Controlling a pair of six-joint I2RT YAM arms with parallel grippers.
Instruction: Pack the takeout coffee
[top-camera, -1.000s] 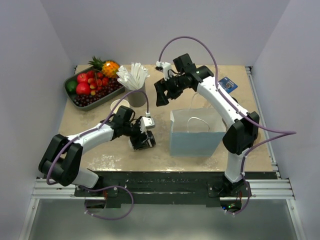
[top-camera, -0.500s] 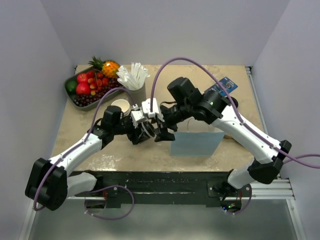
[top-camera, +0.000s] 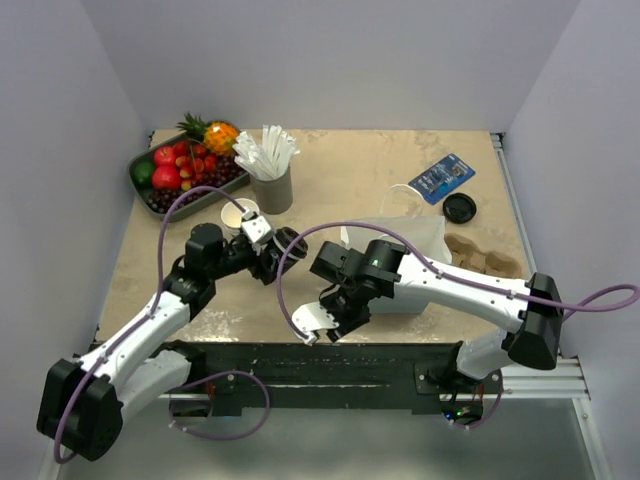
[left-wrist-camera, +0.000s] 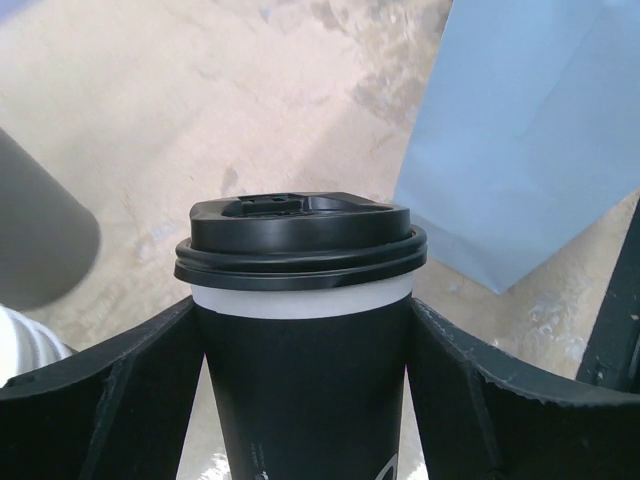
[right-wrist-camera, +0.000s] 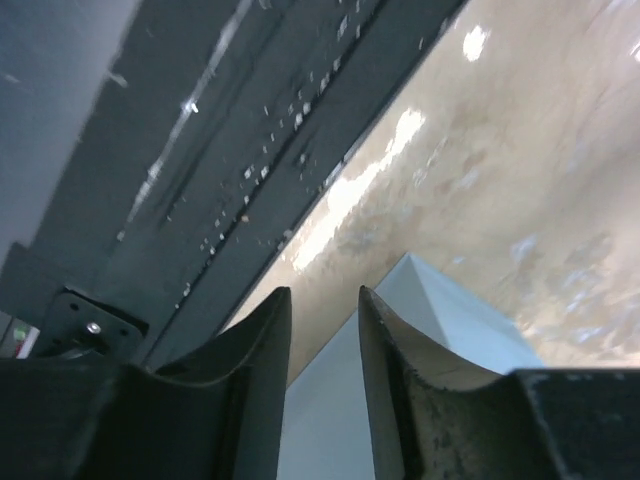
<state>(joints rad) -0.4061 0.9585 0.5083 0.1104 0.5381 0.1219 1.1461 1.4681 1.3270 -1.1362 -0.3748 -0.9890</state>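
Note:
The takeout coffee (left-wrist-camera: 300, 330), a dark cup with a black lid (top-camera: 289, 243), is held tilted in the air between my left gripper's fingers (left-wrist-camera: 130, 380). My left gripper (top-camera: 275, 250) is shut on its sides, left of the pale blue paper bag (top-camera: 425, 240). That bag (left-wrist-camera: 520, 140) rises just beyond the cup. My right gripper (top-camera: 328, 320) hangs low at the bag's front left corner, near the table's front edge. Its jaws (right-wrist-camera: 323, 295) stand a narrow gap apart, and a corner of the bag (right-wrist-camera: 420, 330) shows past them, not pinched.
A fruit tray (top-camera: 150, 190) and a grey cup of white sticks (top-camera: 272, 185) stand at the back left, lidless cups (top-camera: 240, 212) beside them. A blue packet (top-camera: 441, 178), a loose black lid (top-camera: 460, 208) and a brown carrier (top-camera: 482, 258) lie right. The dark front rail (right-wrist-camera: 200, 160) is close.
My right arm has swung from behind the bag to its front left corner, and its jaws have narrowed. My left gripper has lifted the cup off the table.

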